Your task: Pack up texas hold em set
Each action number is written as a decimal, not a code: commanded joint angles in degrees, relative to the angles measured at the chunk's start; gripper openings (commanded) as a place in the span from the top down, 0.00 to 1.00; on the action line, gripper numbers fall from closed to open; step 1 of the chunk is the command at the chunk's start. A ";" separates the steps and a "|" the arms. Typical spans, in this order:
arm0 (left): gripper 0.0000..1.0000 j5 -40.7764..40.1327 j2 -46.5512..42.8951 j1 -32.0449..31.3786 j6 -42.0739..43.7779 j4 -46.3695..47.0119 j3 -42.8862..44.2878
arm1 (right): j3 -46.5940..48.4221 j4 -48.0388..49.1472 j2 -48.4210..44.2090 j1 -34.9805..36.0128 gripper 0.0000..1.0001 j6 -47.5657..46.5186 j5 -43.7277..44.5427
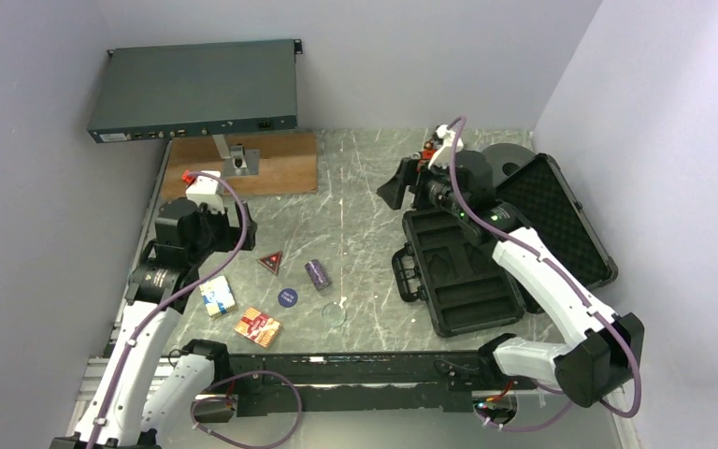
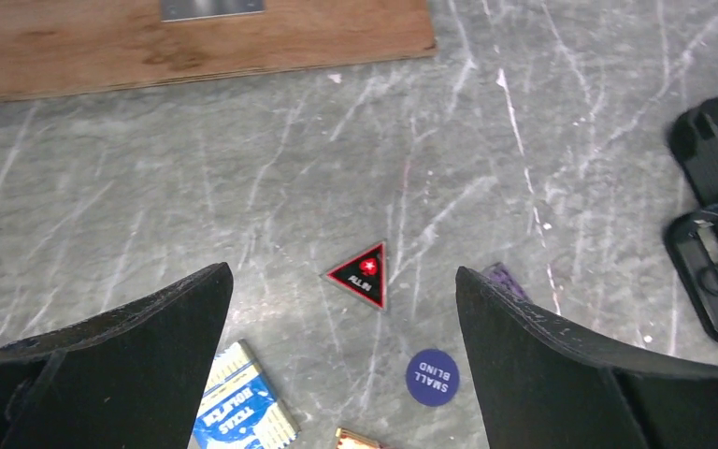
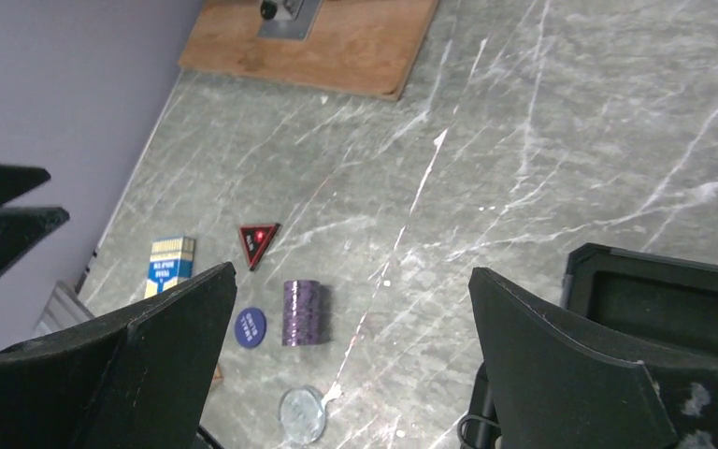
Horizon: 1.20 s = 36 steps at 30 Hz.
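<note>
The black foam-lined case (image 1: 467, 271) lies open at the right of the table, lid (image 1: 552, 220) tilted back. Loose on the marble sit the red triangle (image 1: 269, 262), the purple chip stack (image 1: 317, 273) on its side, the blue disc (image 1: 287, 296), the clear disc (image 1: 335, 313), the blue-white card box (image 1: 217, 296) and the red card box (image 1: 257, 327). My left gripper (image 2: 344, 309) hovers open above the red triangle (image 2: 363, 273); the blue disc (image 2: 432, 377) and blue-white box (image 2: 241, 404) lie below. My right gripper (image 3: 351, 304) hangs open above the case's far end, looking at the chip stack (image 3: 301, 311) and clear disc (image 3: 302, 414).
A wooden board (image 1: 243, 164) with a metal bracket lies at the back left, under a dark rack unit (image 1: 196, 89). A big black spool (image 1: 512, 161) sits behind the case lid. The case handle (image 1: 409, 273) juts toward the loose pieces.
</note>
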 commanded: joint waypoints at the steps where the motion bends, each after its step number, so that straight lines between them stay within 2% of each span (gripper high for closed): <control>1: 0.03 -7.49 -1.81 -0.21 -0.67 -0.09 1.42 | 4.79 -4.11 2.36 5.76 0.00 -3.61 4.18; 9: 0.03 -18.47 -2.91 -0.13 -2.42 -2.20 2.23 | 12.23 -11.27 10.87 17.04 0.00 -0.88 11.31; 18: 0.02 -24.27 -5.30 -0.13 -3.51 -2.55 1.83 | 21.06 -18.42 25.89 26.81 0.03 4.17 17.14; 23: 0.02 -25.32 -5.29 -0.13 -3.70 -3.18 2.17 | 20.95 -17.47 29.83 29.76 0.05 1.17 14.87; 26: 0.02 -25.37 -5.63 -0.13 -3.69 -2.98 1.92 | 18.62 -14.14 30.27 30.80 0.05 -3.77 13.05; 29: 0.02 -25.46 -5.71 -0.13 -3.77 -3.01 2.01 | 18.36 -13.62 31.93 31.57 0.05 -8.68 13.07; 36: 0.03 -26.59 -6.26 -0.13 -3.93 -3.28 2.09 | 18.79 -11.99 36.30 32.19 0.07 -13.59 12.33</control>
